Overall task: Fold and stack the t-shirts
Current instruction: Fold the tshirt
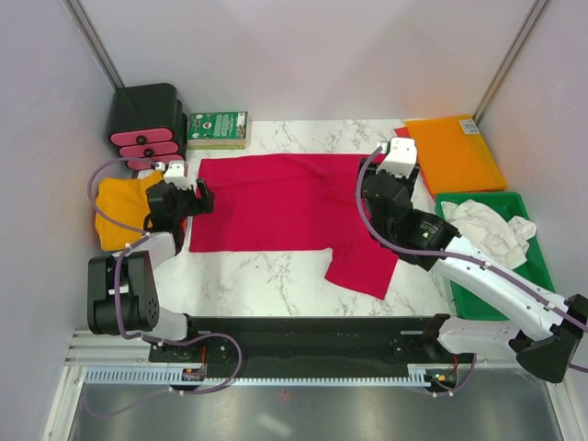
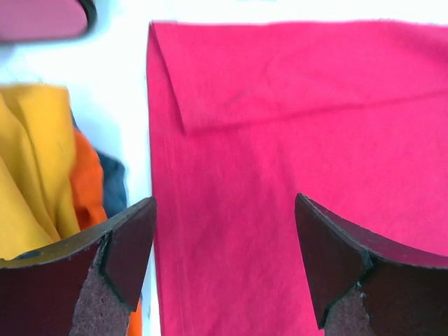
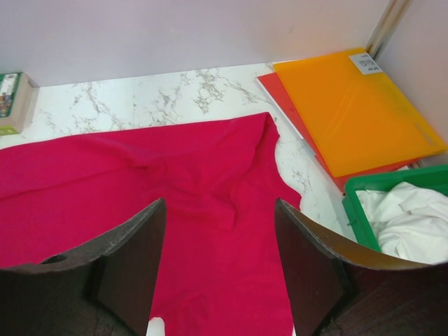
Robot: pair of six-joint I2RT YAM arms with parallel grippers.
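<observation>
Crimson t-shirt (image 1: 276, 202) flat on surface (image 1: 276, 276), long axis left-right. Left gripper (image 2: 224, 206) over its left edge, right gripper (image 3: 218, 210) over its right end. Both released, empty. Likely one end per arm.

My left arm (image 1: 119, 294) and right arm (image 1: 491, 280) are black with white links, purple cables (image 1: 99, 197) looping along both. The left claw (image 2: 224, 217) and right claw (image 3: 219, 217) have dark, curved fingers (image 3: 133, 245).
</observation>
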